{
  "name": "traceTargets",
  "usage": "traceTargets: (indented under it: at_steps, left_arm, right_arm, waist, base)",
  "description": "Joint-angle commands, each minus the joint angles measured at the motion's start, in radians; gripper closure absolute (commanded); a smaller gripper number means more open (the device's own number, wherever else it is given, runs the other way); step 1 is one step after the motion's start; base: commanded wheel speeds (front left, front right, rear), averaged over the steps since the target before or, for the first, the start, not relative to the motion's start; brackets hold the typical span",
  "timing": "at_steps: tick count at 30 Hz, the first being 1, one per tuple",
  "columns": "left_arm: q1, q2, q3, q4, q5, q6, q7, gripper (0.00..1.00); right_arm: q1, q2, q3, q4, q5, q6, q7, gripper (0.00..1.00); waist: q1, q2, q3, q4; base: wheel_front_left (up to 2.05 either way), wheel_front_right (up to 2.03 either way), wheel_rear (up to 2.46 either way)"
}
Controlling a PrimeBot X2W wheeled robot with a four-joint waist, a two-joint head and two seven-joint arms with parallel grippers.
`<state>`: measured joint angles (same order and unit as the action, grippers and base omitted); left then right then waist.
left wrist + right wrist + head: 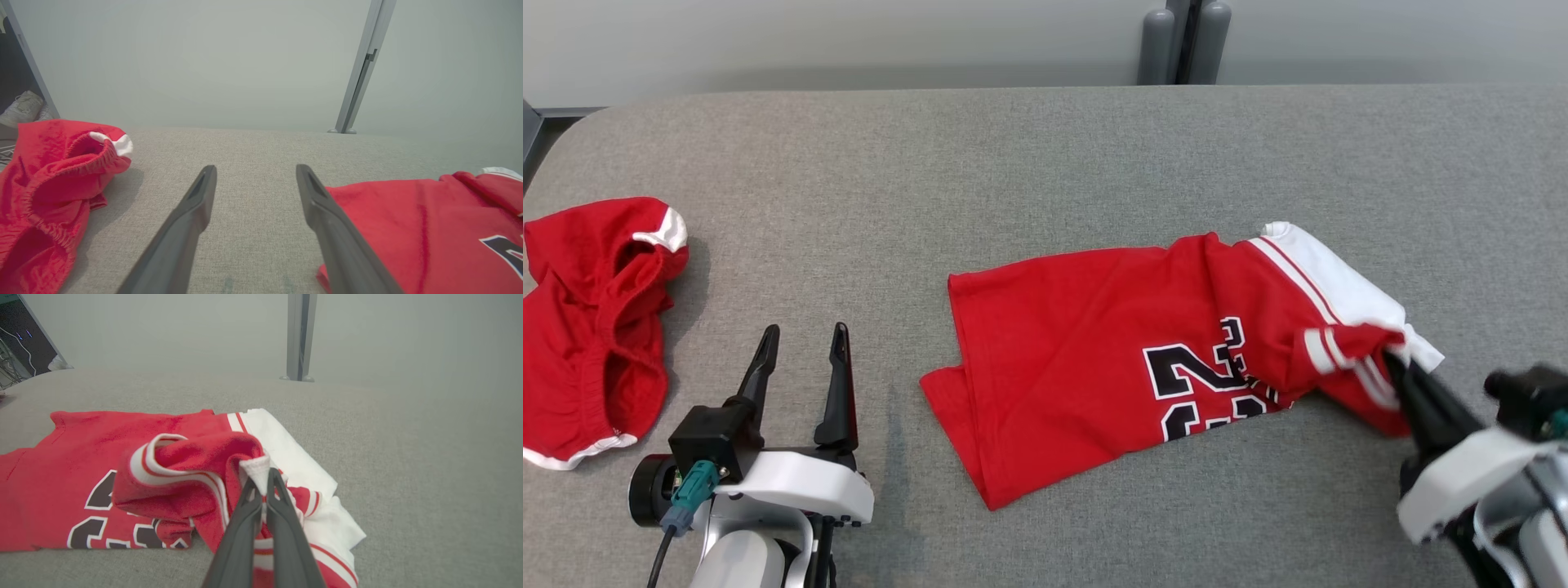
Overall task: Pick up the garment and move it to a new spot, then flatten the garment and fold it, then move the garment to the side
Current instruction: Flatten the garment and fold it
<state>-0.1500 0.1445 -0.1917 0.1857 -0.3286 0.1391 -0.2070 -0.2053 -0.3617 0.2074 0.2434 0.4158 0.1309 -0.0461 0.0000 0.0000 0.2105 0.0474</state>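
The right gripper (1395, 361) is pinching the right end of the red shirt (1094, 367), jaws pressed tight. The shirt is lying long-ways across the middle of the worktop (1013, 147), stretching toward the left gripper (805, 347), which is sitting wide open.

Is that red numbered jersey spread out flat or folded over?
Partly folded: the jersey has its number cut off at a fold, and its striped end bunches up in the shut right tool.
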Motion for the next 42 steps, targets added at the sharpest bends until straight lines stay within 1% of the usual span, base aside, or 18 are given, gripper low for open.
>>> traceTargets:
  at_steps: [1,5,8,9,10,11,15,21,26,30,36,42]
  left_arm:
    - [0.001,0.006,0.001,-0.001,-0.006,0.002,0.0,0.0]
    - [0.01,0.011,0.001,-0.002,-0.007,0.004,0.004,0.0]
    - [0.021,0.016,0.003,-0.005,-0.011,0.011,0.008,0.0]
    - [0.023,0.018,0.004,-0.005,-0.012,0.012,0.009,0.0]
    - [0.026,0.02,0.005,-0.007,-0.014,0.013,0.009,0.0]
    - [0.033,0.021,0.005,-0.009,-0.016,0.015,0.011,0.0]
    - [0.057,0.026,0.006,-0.018,-0.018,0.02,0.016,0.0]
    - [0.105,0.039,0.009,-0.033,-0.025,0.033,0.028,0.0]
    - [0.147,0.054,0.009,-0.053,-0.026,0.039,0.044,0.0]
    - [0.178,0.058,0.007,-0.072,-0.029,0.047,0.057,0.0]
    - [0.207,0.065,0.004,-0.101,-0.032,0.057,0.076,0.0]
    - [0.21,0.066,-0.001,-0.11,-0.036,0.064,0.084,0.0]
  right_arm:
    - [0.014,-0.001,0.0,0.009,0.001,0.0,-0.01,1.0]
    - [0.076,0.047,0.006,0.103,0.017,0.0,-0.041,1.0]
    - [0.092,0.067,0.012,0.152,0.021,0.0,-0.068,1.0]
    - [0.093,0.074,0.008,0.16,0.025,0.0,-0.081,0.93]
    - [0.09,0.08,0.004,0.165,0.024,0.0,-0.099,0.32]
    - [0.086,0.086,0.0,0.168,0.024,0.0,-0.113,0.0]
    - [0.078,0.104,-0.037,0.127,0.01,0.0,-0.162,0.0]
    - [0.095,0.136,-0.097,0.002,-0.045,0.0,-0.187,0.0]
    - [0.129,0.165,-0.131,-0.088,-0.102,0.0,-0.155,0.0]
    - [0.174,0.184,-0.154,-0.137,-0.145,0.0,-0.112,0.0]
    - [0.242,0.214,-0.188,-0.191,-0.166,0.0,-0.071,0.0]
    - [0.254,0.224,-0.194,-0.214,-0.171,0.0,-0.059,0.0]
  waist:
    - [0.0,0.0,-0.001,-0.001]
    - [0.0,0.0,-0.01,-0.006]
    - [0.0,0.0,-0.022,-0.014]
    - [0.0,0.0,-0.028,-0.017]
    - [0.0,0.0,-0.033,-0.02]
    - [0.0,0.0,-0.04,-0.023]
    - [0.0,0.0,-0.071,-0.034]
    - [0.0,0.0,-0.123,-0.055]
    - [0.0,0.0,-0.164,-0.067]
    - [0.0,0.0,-0.191,-0.072]
    - [0.0,0.0,-0.204,-0.075]
    - [0.0,0.0,-0.198,-0.076]
  base:
    - [0.0,0.0,0.0]
    - [0.0,0.0,0.0]
    - [0.0,0.0,0.0]
    - [0.0,0.0,0.0]
    - [0.0,0.0,0.0]
    - [0.0,0.0,0.0]
    - [0.0,0.0,0.0]
    - [0.0,0.0,0.0]
    - [0.0,0.0,0.0]
    - [0.0,0.0,0.0]
    - [0.0,0.0,0.0]
    - [0.0,0.0,0.0]
